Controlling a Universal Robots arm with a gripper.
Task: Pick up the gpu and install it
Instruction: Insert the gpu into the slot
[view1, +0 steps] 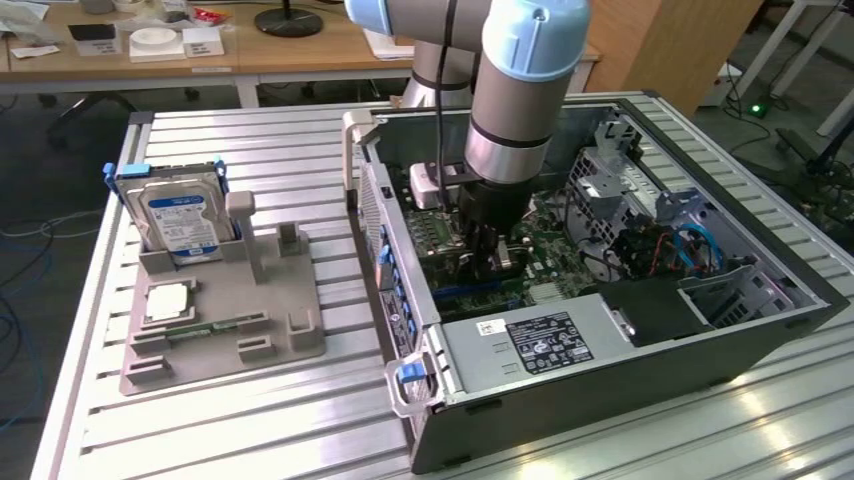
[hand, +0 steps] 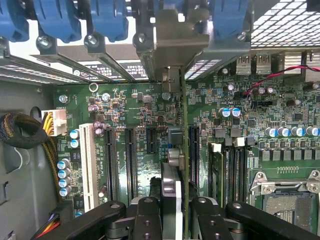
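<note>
While the gpu (hand: 176, 150) stands on edge inside the open computer case (view1: 747, 330), it shows in the wrist view as a thin green board edge with its silver bracket (hand: 172, 45) up against the case's rear slot openings. The card lies in line with the black expansion slots (hand: 131, 160) of the green motherboard (hand: 225, 130) and sits between two of them; whether its lower edge is seated in a slot cannot be told. The gripper (hand: 170, 207) has its two black fingers (hand: 147, 217) partly closed on the card, one pressed to each face, so the card is held. In the exterior view the gripper (view1: 483, 262) reaches straight down into the middle of the case, hanging from the grey and light-blue arm (view1: 527, 80). The card itself is hard to make out there behind the fingers.

Around the card, the wrist view shows blue retaining clips (hand: 105, 22) along the rear of the case, a white slot (hand: 89, 165) beside the black ones, memory slots (hand: 232, 170) and a processor socket (hand: 285, 195). On the exterior view's left, well apart from the case, a grey holder tray (view1: 260, 340) sits on the slatted metal table (view1: 240, 430). A silver hard drive (view1: 183, 222) with a blue label stands upright in it, and a processor chip (view1: 171, 300) lies flat just beside the drive.
</note>
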